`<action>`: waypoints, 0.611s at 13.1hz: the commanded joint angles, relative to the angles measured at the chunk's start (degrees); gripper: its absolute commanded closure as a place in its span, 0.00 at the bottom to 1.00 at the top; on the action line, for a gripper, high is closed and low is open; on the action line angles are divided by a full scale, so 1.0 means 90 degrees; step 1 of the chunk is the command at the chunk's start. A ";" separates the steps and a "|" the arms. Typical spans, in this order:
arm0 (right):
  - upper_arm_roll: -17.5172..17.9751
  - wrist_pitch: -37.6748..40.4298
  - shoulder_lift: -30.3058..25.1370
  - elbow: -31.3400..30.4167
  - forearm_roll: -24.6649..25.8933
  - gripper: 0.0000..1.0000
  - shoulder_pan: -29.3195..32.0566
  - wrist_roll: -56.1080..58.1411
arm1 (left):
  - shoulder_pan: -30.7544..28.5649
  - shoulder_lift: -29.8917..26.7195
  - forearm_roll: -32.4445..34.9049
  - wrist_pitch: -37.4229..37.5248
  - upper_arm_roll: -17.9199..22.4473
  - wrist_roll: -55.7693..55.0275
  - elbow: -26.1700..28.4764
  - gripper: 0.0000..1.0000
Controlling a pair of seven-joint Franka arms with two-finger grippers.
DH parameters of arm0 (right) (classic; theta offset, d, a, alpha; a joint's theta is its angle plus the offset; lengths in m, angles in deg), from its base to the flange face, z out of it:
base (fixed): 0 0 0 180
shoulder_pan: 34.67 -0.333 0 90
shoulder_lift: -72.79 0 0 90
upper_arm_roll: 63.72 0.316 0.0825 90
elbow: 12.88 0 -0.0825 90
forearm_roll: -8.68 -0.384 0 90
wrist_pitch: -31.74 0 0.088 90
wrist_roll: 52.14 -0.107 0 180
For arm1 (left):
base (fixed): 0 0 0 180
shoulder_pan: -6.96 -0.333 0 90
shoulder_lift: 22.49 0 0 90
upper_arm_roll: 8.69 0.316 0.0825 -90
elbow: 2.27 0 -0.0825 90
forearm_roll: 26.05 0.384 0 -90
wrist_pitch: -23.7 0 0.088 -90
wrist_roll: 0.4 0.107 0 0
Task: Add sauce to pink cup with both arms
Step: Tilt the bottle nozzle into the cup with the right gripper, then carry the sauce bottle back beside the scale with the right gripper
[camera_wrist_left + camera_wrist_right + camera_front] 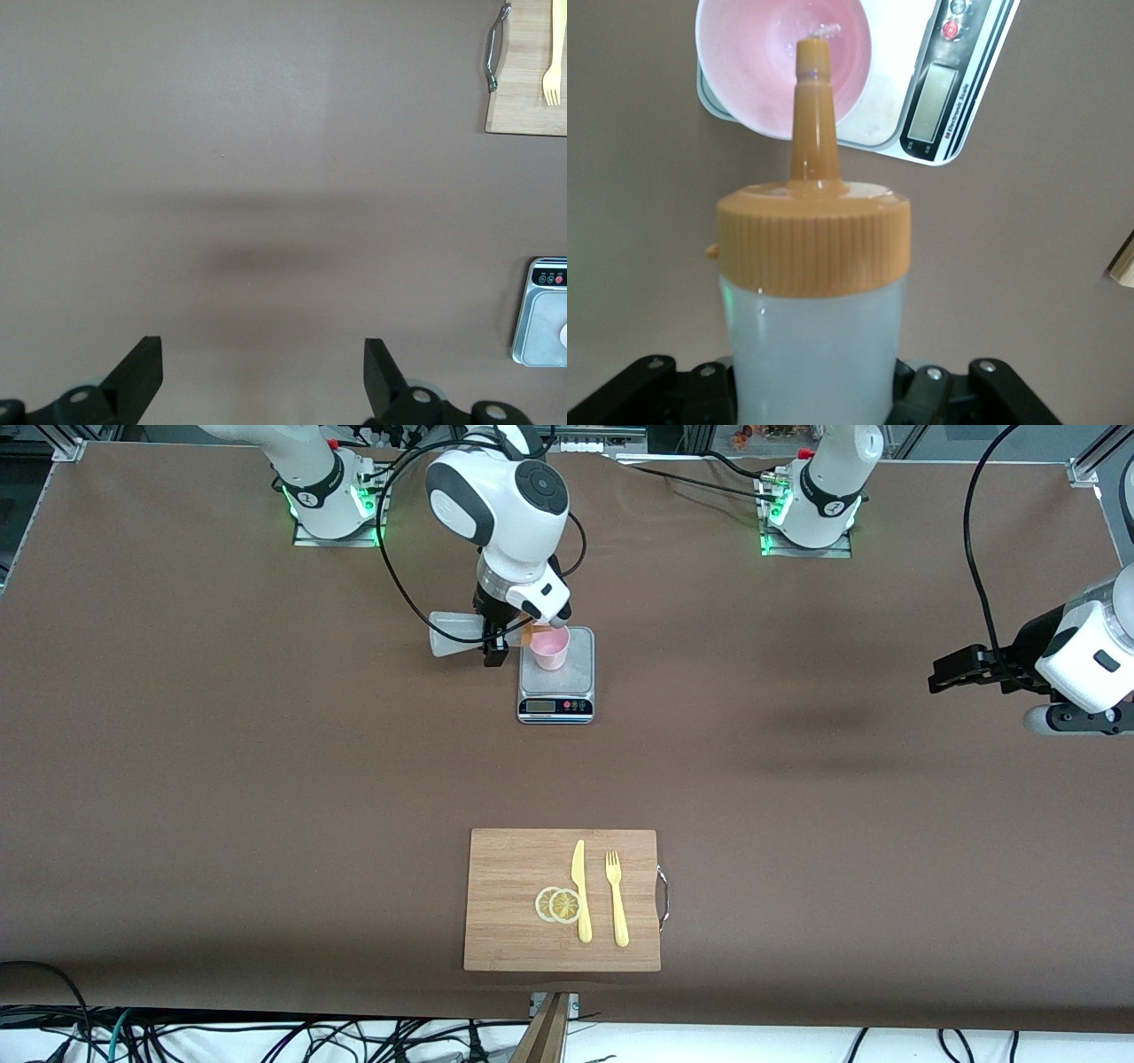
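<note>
The right gripper has its black fingers clenched on the sauce bottle, a soft, translucent whitish plastic cylinder tipped onto its side in the air. Its ribbed orange screw cap narrows to a smooth cone-shaped nozzle, and the tip of that nozzle sits over the rim of the pink cup. The cup is pale pink, thin-walled, tapered and without a handle; its inside is glossy. It stands upright on the flat, brushed-metal platform of a small kitchen scale, toward the edge of the platform farther from the front camera. The scale's dark display strip with round buttons faces that camera.

The left gripper hangs over bare bench at the left arm's end, its two blunt black fingers released and spread wide, holding nothing; that arm waits.

The bench is covered in a matte brown sheet. Nearer the front camera lies a rectangular bamboo cutting board with a metal loop handle on one short side. On it rest a yellow plastic knife, a yellow plastic fork and two overlapping round lemon slices.
</note>
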 commanded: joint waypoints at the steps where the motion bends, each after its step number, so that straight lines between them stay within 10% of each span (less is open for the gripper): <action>1: -0.0112 -0.0342 -0.0422 -0.0475 -0.0366 1.00 -0.0001 0.0239 | -0.0050 0.0021 0.0104 0.0111 -0.0050 -0.0034 -0.0078 0.00; 8: -0.0911 -0.0342 -0.0773 -0.0446 -0.2541 1.00 -0.0001 0.1938 | -0.0050 0.0021 0.0094 0.0101 -0.0050 -0.0034 -0.0078 0.00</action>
